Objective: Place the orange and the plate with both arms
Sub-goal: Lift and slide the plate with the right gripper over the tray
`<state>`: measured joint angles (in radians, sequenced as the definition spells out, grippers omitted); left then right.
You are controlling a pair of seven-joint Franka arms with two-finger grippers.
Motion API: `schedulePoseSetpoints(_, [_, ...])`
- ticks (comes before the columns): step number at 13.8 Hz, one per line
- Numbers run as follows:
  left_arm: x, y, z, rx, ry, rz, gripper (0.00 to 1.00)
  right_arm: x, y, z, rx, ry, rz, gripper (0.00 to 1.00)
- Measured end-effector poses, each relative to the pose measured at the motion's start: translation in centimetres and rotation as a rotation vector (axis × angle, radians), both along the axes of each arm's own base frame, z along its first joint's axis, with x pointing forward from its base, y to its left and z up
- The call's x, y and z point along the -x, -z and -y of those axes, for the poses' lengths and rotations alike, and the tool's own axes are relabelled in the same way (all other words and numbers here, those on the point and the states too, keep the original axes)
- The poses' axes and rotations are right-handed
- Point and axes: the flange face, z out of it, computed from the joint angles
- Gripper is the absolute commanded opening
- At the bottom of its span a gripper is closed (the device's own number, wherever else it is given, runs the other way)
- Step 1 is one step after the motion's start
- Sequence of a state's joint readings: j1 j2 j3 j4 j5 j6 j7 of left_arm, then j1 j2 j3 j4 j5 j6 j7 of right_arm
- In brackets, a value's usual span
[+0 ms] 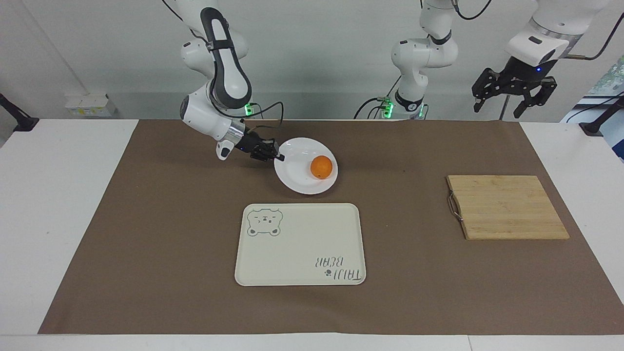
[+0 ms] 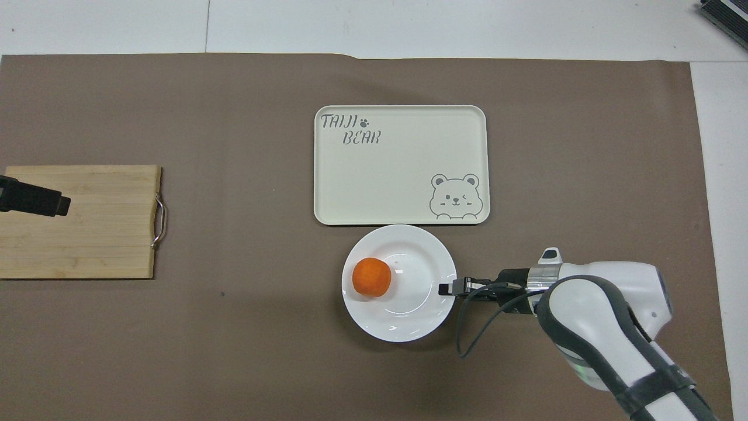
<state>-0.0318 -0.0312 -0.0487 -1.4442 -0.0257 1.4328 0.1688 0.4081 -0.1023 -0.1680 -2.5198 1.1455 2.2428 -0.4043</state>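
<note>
Your right gripper (image 1: 279, 157) pinches the rim of the round white plate (image 1: 298, 183), just nearer the robots than the cream bear tray (image 1: 300, 243). The small orange fruit (image 1: 321, 166) sits on it. Your left gripper (image 1: 514, 87) waits, fingers spread, holding nothing.

My right gripper (image 1: 279, 157) is low, wrist tilted about halfway, fingers clamped on the plate (image 1: 298, 180) rim. My left gripper (image 1: 513, 92) hangs high, fingers spread, arm waiting.

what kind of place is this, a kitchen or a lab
Most likely a robotics lab. Two bench-mounted arms work a paper-covered table, the right gripper at the plate with the orange; the left gripper waits raised over the cutting board.
</note>
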Motion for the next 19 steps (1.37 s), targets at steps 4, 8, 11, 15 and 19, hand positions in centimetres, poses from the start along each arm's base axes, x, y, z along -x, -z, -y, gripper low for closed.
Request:
schedulePoseSetpoints(4, [0.0, 0.0, 0.0, 0.0, 0.0, 0.0, 1.0, -2.0, -2.1, 1.8, -0.059, 0.019, 0.009, 0.0])
schedulePoseSetpoints(8, [0.0, 0.0, 0.0, 0.0, 0.0, 0.0, 1.0, -4.9, -3.2, 5.7, -0.091, 0.084, 0.016, 0.0])
schedulePoseSetpoints(11, [0.0, 0.0, 0.0, 0.0, 0.0, 0.0, 1.0, -7.5, -4.0, 9.6, -0.117, 0.132, 0.024, 0.0])
schedulePoseSetpoints(15, [0.0, 0.0, 0.0, 0.0, 0.0, 0.0, 1.0, -12.0, -4.6, 12.3, -0.108, 0.171, 0.06, 0.0])
schedulePoseSetpoints(19, [0.0, 0.0, 0.0, 0.0, 0.0, 0.0, 1.0, -17.7, -2.9, 12.6, -0.136, 0.218, 0.078, 0.0])
